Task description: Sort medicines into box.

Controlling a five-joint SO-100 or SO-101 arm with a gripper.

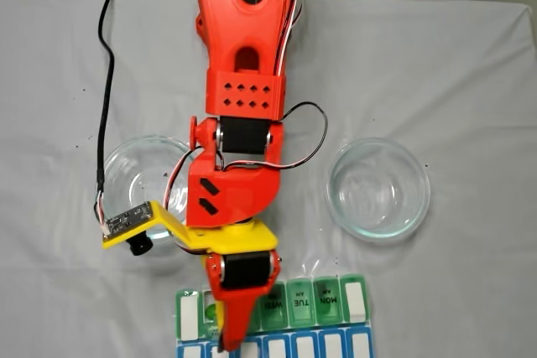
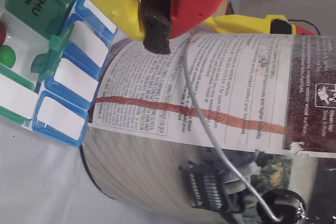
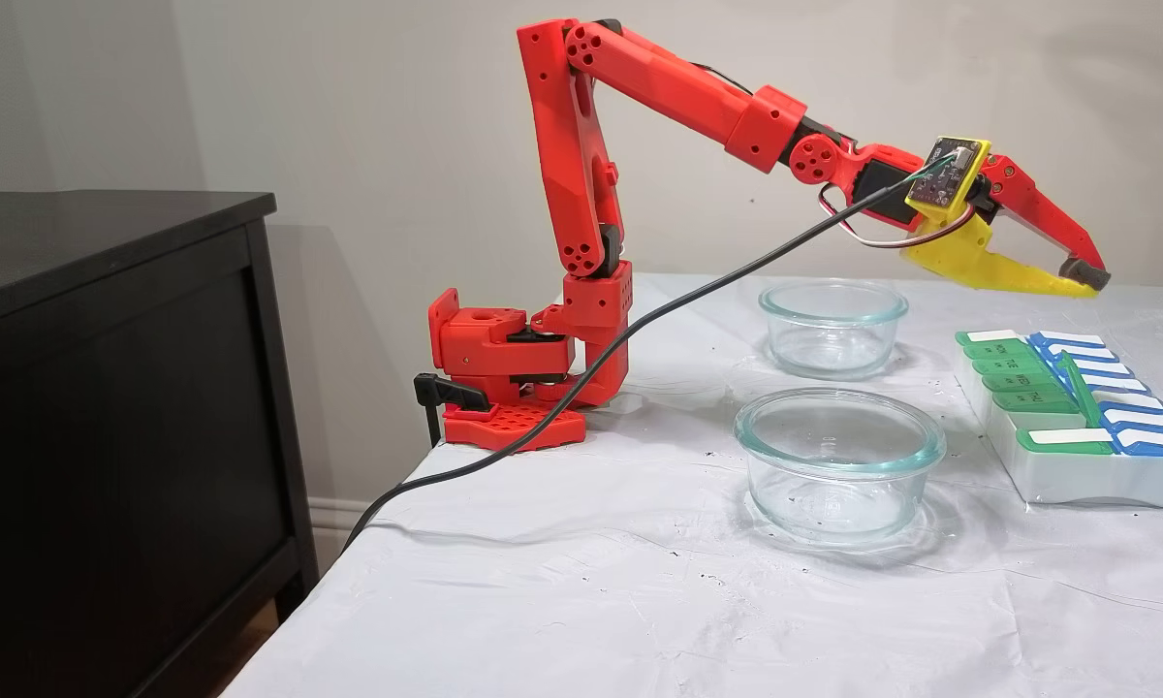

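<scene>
The hand (image 3: 1084, 279) is held above the far end of the pill organizer (image 3: 1066, 485), clear of it, and its yellow and red fingers are seen closed together in the wrist view, meeting at a black foam pad (image 2: 155, 22) with nothing visible between them. In the top-down fixed view the hand's tip (image 1: 226, 343) is placed over the left part of the organizer, near an opened green lid (image 3: 1078, 388).

In the wrist view a green pill (image 2: 7, 56) and part of a dark red pill (image 2: 2, 32) are seen lying in an opened compartment beside the THU lid (image 2: 32, 4). Both glass bowls, the nearer (image 3: 838, 463) and the farther (image 3: 832, 327), look empty, so the sorting is judged to be near its end or done.

The main risk is judged to lie in the raised lid: if the hand is lowered or swung sideways from here, the lid could be struck, the light organizer shoved across the counter (image 3: 581, 582), and the loose pills spilled. A large labelled can (image 2: 210, 119) stands just behind the organizer and could be bumped by a forward reach.
</scene>
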